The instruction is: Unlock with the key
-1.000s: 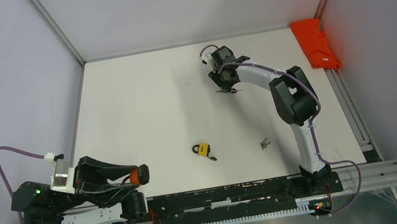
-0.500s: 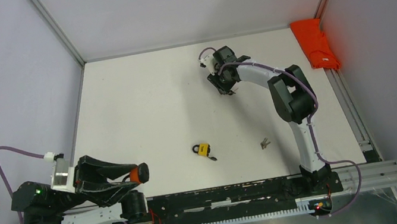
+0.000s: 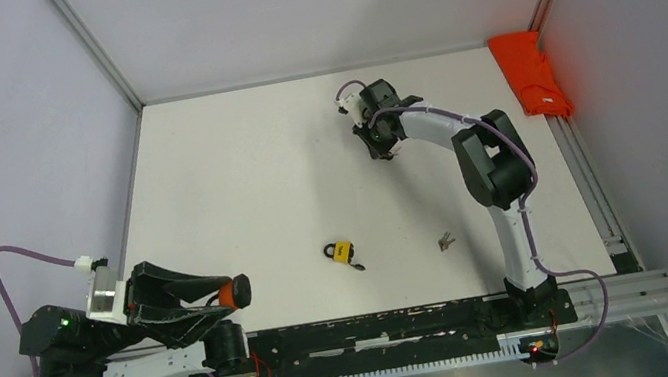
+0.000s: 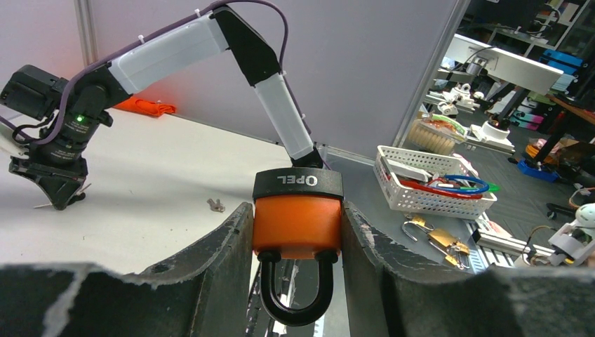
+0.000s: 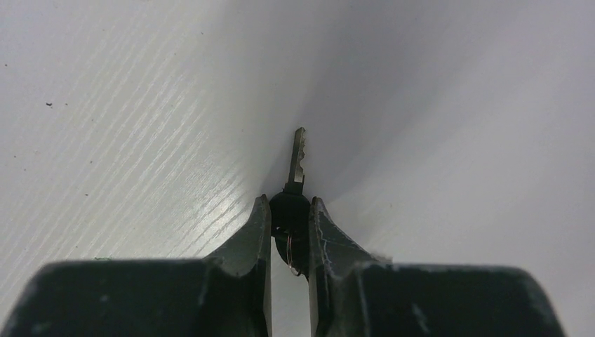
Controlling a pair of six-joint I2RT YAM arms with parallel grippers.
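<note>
Right gripper (image 5: 290, 210) closed onto key (image 5: 298, 158), blade ahead of it | left gripper (image 4: 297, 210) clamps orange padlock (image 4: 297, 226) | step: pickup; next: lift, bring to padlock

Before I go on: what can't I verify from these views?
- Orange padlock keyhole: not visible in left wrist view; too small from above.
- Key in top view: hidden under right end effector.
- Metal bit beside yellow padlock, top view: too small to identify.
</note>
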